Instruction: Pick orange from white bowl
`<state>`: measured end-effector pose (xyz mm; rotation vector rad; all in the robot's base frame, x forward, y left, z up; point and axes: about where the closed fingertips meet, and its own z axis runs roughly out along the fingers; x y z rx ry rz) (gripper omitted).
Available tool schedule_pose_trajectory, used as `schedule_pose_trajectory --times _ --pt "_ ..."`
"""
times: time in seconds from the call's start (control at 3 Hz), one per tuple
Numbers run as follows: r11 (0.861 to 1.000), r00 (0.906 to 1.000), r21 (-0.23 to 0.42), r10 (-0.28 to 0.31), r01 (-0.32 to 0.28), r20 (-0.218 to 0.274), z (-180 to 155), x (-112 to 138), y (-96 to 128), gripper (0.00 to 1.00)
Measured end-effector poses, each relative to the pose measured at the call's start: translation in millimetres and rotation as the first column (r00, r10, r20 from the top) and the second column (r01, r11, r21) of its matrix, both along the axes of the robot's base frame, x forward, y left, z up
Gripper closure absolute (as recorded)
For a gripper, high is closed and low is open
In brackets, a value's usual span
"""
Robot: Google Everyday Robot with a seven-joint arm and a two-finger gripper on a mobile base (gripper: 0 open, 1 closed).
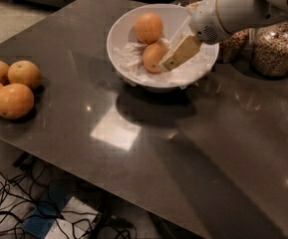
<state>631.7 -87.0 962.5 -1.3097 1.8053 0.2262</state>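
the robot's white gripper (169,54) with tan fingers (182,51) is in the wide, shiny white bowl (126,31). it is open and holds nothing. one finger is over the round, smooth orange (153,56).

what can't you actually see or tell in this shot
Camera view:
- Right side of the front orange: covered by the gripper, which reaches into the white bowl.
- Contact between gripper and that orange: cannot tell.
- Cluster of oranges on the table: cut by the left edge.
- Glass jars: tops hidden behind the arm.
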Motion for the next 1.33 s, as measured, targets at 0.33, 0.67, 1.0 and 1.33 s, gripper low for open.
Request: schedule_pose_trajectory --times 0.33,0.67,1.0,1.33 --pt "0.996 0.9995 0.079 -0.031 0.031 0.000 -2 19 17 0.00" --pt "0.996 0.9995 0.080 -0.031 0.031 0.000 -2 19 17 0.00" --pt "0.991 0.9984 0.118 -0.055 0.056 -0.009 -3 24 26 0.00" --pt "0.981 0.9966 0.176 -0.082 0.082 -0.005 -3 34 38 0.00"
